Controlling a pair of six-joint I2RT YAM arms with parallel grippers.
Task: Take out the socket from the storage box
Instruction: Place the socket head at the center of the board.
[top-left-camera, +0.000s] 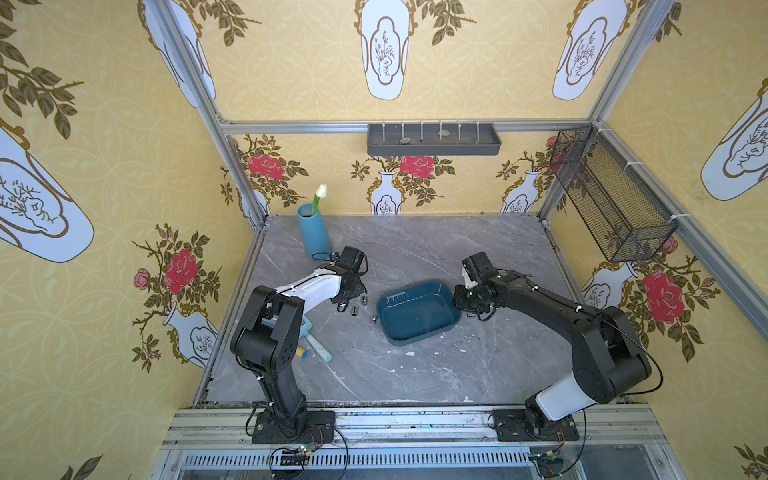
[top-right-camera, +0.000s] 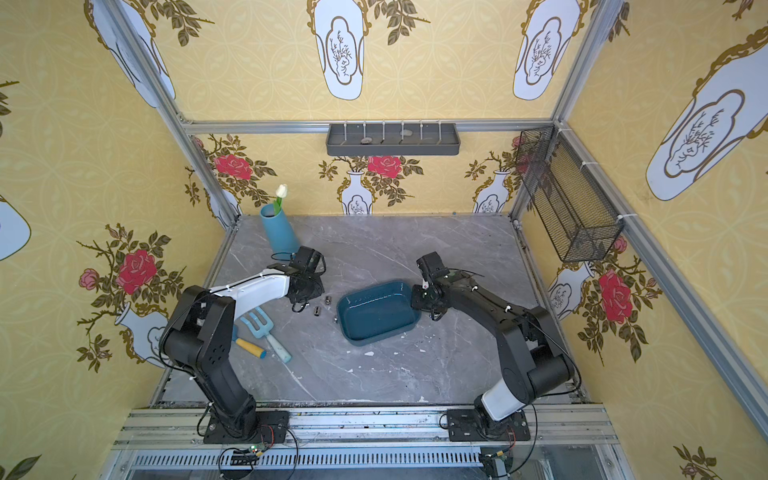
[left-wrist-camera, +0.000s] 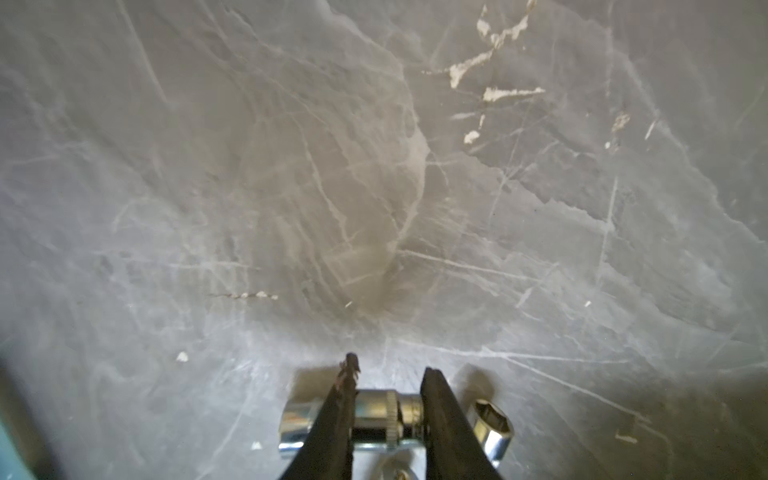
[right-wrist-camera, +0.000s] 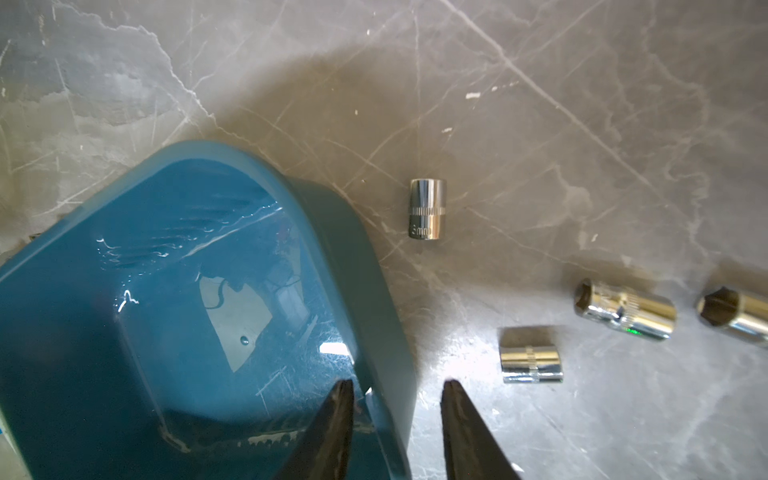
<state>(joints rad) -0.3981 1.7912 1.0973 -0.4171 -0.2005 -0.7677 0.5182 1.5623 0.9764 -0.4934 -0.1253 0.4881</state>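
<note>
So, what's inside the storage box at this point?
Nothing visible in the storage box: only its bare glossy floor. One finger of the right gripper, straddling the rim, covers a patch of wall. Sockets lie outside on the table.

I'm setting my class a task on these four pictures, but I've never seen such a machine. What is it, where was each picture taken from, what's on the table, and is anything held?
These are two robot arms bolted at the near edge of a grey table. The two wide pictures come from one twin-lens camera high above; each close-up comes from a camera on an arm's wrist. On the table are an empty blue storage box, loose sockets beside it, a blue vase and garden tools. The left hand is closed on one socket. The right hand holds nothing: it stands open astride the box's rim.
</note>
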